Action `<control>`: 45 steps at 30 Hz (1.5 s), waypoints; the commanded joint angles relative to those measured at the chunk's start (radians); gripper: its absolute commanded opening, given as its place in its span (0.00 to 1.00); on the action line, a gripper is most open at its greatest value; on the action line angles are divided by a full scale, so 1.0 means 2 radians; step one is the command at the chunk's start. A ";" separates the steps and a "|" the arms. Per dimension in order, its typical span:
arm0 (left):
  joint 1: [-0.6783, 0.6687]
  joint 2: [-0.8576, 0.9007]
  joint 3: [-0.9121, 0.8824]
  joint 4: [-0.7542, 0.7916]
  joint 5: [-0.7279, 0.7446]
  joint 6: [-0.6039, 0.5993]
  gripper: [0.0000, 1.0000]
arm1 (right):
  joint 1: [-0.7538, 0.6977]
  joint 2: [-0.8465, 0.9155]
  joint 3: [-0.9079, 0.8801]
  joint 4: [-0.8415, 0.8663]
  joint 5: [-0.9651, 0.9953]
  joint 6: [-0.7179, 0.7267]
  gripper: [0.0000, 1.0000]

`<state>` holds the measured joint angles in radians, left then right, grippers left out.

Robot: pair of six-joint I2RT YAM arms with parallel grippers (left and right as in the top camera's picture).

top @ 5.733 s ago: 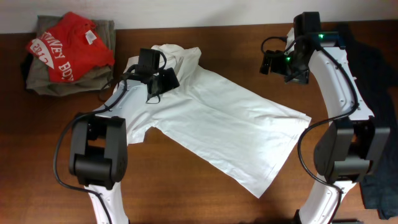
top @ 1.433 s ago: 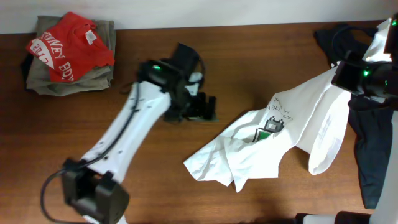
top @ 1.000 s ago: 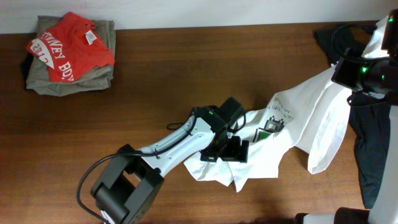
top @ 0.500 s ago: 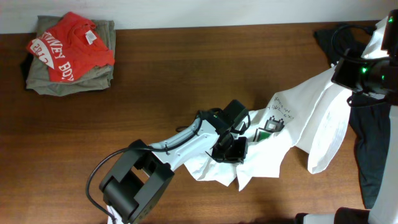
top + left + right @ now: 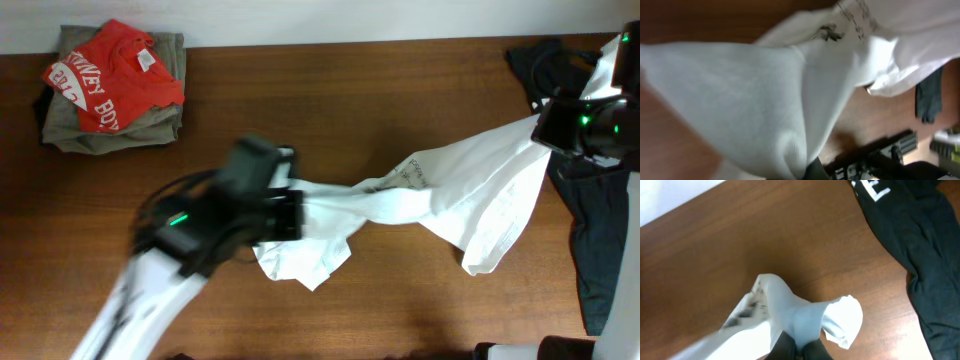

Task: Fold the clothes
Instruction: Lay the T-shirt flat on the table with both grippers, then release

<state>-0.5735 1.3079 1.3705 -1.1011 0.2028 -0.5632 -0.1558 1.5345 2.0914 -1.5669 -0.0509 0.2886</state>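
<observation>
1. At the far left a folded red shirt lies on top of a pile. Its white letters read about "NEY BOY", and the fold hides the rest.
2. The left tool is closed on one end of the white T-shirt, well above the tabletop. This arm is blurred.
3. The T-shirt stretches like a twisted rope between the two tools, and its loose flaps hang in the air. I judge that the step is to spread it flat. Both tools should grip firmly, move apart evenly and untwist the cloth before they lay it down, without a hard pull.
4. A dark print on the T-shirt is too small to read.
5. The right tool is closed on the other end, which is bunched.
6. The black shirt lies at the right edge. Of its white letters only one shows, and it looks like an "E".
</observation>
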 commanded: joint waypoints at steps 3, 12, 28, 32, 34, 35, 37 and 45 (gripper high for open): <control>0.100 -0.179 0.031 -0.047 -0.052 0.010 0.01 | -0.001 -0.048 0.004 -0.041 -0.012 0.004 0.04; 0.123 -0.226 0.247 -0.090 -0.290 0.009 0.01 | -0.001 -0.095 0.004 0.028 -0.012 0.017 0.04; 0.182 0.443 0.247 0.252 -0.359 0.010 0.22 | 0.075 0.313 0.004 0.358 -0.075 0.002 0.31; 0.211 0.473 0.252 0.269 -0.367 0.030 0.99 | 0.069 0.335 0.007 0.368 -0.034 0.002 0.99; 0.225 0.453 0.285 0.218 -0.365 0.053 0.99 | 0.048 0.325 0.025 0.330 -0.035 0.002 0.98; 0.228 0.439 0.304 0.181 -0.365 0.053 0.99 | 0.037 0.319 0.036 0.304 -0.035 0.002 0.99; 0.228 0.404 0.333 0.108 -0.364 0.053 0.99 | 0.018 0.310 0.057 0.247 -0.044 0.002 0.99; 0.225 0.360 0.296 -0.136 -0.171 0.062 0.98 | -0.001 0.309 0.057 0.028 -0.008 -0.011 0.93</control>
<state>-0.1223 2.0037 2.0357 -1.3327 -0.2489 -0.4553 -0.1612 2.1906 2.2086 -1.4502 -0.1581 0.2825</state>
